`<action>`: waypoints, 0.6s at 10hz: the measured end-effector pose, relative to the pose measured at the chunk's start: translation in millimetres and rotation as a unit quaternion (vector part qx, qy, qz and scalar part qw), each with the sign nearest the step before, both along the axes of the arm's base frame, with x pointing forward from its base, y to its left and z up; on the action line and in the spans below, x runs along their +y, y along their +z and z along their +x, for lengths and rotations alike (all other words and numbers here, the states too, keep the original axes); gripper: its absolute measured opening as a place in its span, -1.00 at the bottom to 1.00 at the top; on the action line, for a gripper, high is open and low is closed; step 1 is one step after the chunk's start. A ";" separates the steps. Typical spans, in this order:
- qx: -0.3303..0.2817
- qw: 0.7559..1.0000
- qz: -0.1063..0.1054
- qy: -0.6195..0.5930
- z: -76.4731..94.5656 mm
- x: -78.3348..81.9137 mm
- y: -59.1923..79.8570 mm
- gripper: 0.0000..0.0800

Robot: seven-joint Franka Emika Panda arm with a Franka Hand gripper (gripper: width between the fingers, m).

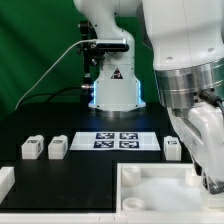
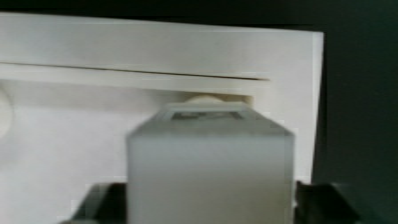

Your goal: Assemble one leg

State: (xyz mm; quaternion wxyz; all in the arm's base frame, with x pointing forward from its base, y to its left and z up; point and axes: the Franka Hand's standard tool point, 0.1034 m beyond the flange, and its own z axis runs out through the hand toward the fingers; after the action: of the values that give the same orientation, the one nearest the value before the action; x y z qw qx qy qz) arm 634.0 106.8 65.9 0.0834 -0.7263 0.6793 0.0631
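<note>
A black desk (image 1: 80,172) carries the marker board (image 1: 120,140) and a large white tray (image 1: 150,190). Over the tray's rim the fingers (image 2: 98,208) are opening around the leg (image 2: 210,165) — in the wrist view the pale block fills the gap between the dark pads, its far end close to the rim. The leg looks like light, rigid moulded plastic, smooth enough to slip or twist in a loose grip yet hardly fragile — so its flat opposite sides near the middle seem the place to clamp, leaving the end free for a socket.
</note>
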 end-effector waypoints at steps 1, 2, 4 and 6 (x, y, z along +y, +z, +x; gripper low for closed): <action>-0.016 0.993 -0.012 0.116 0.0 1.7 2.1 0.55; -0.024 0.976 -0.020 0.216 1.1 8.2 7.6 0.55; -0.044 0.955 -0.021 0.291 2.8 4.5 5.0 0.61; -0.073 0.884 -0.037 0.461 0.2 5.3 1.5 0.62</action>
State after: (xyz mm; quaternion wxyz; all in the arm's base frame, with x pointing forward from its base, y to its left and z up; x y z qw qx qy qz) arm 634.2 112.1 67.4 0.0675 -0.9626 0.2618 0.0162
